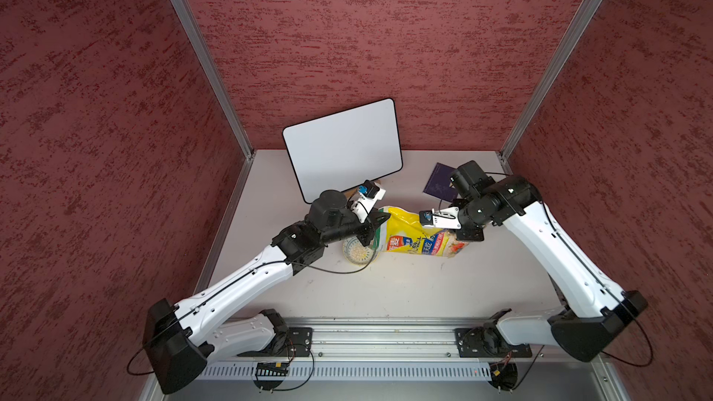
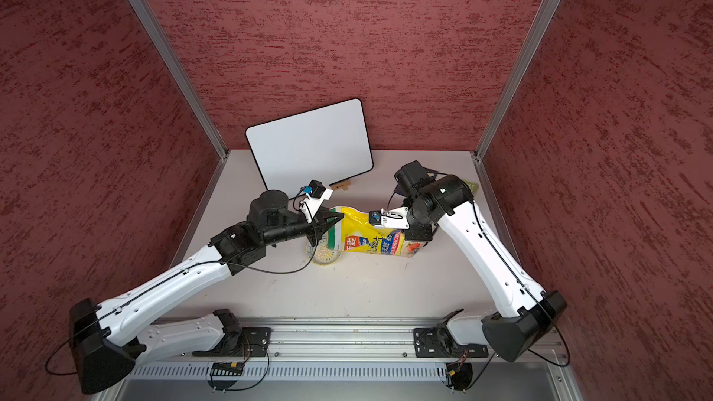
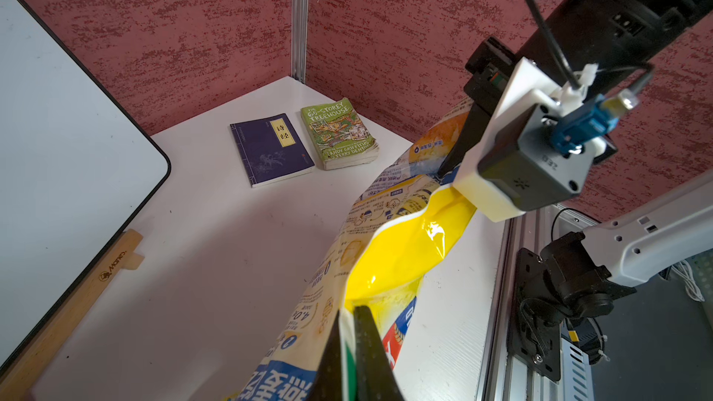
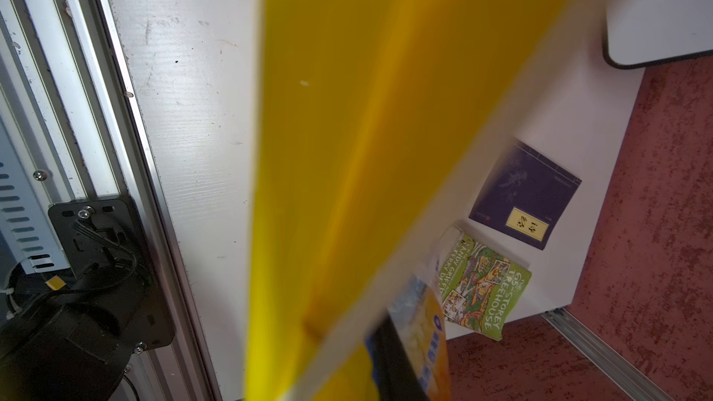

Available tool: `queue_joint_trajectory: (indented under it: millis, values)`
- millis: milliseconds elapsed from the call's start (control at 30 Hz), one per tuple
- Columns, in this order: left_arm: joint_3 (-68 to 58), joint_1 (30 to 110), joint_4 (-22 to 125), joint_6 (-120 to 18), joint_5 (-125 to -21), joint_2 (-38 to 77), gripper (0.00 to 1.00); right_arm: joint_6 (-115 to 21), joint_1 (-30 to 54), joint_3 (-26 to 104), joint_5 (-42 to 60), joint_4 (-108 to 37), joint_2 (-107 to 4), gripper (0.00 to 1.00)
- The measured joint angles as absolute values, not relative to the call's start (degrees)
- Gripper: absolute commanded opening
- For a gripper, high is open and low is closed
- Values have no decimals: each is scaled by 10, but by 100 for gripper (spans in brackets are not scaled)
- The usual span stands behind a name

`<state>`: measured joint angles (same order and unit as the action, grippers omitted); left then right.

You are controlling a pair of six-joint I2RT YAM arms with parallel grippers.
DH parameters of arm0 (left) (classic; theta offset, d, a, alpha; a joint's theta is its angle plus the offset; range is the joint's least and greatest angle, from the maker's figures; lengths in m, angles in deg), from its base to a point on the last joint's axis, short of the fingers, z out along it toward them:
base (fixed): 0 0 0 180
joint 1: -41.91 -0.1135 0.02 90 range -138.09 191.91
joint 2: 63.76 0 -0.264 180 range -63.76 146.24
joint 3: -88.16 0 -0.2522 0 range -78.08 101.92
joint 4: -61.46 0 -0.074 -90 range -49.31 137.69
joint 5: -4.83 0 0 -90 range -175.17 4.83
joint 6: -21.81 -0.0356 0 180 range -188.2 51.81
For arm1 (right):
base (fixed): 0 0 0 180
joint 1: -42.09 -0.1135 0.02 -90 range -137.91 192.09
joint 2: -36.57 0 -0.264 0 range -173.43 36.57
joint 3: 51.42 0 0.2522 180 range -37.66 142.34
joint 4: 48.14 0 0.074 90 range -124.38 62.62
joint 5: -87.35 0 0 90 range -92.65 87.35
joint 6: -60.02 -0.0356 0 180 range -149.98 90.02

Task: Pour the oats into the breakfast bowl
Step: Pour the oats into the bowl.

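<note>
Large yellow plastic oat bag (image 1: 413,241) held sideways: left gripper (image 3: 349,325) pinching green-white mouth edge, right gripper (image 3: 451,156) clamped on far end. Mouth over small patterned ceramic bowl (image 1: 357,263), pale oats (image 1: 357,251) inside. Front white tabletop (image 1: 386,287) free; 2 books (image 3: 270,148) back-right corner.

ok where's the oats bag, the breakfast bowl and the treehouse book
oats bag (image 1: 403,225), in a top view, plain yellow panel
breakfast bowl (image 1: 359,263), in a top view, near rim
65-storey treehouse book (image 3: 339,133), left wrist view, green front cover
</note>
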<state>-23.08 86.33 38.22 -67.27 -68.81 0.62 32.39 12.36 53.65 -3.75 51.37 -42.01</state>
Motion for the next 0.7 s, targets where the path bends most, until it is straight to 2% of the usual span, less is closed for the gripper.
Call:
queue_joint_trajectory:
  millis: [700]
  values:
    - [-321, 849, 454, -626, -730, -21, 0, 305, 16, 700, -128, 598, -536, 0]
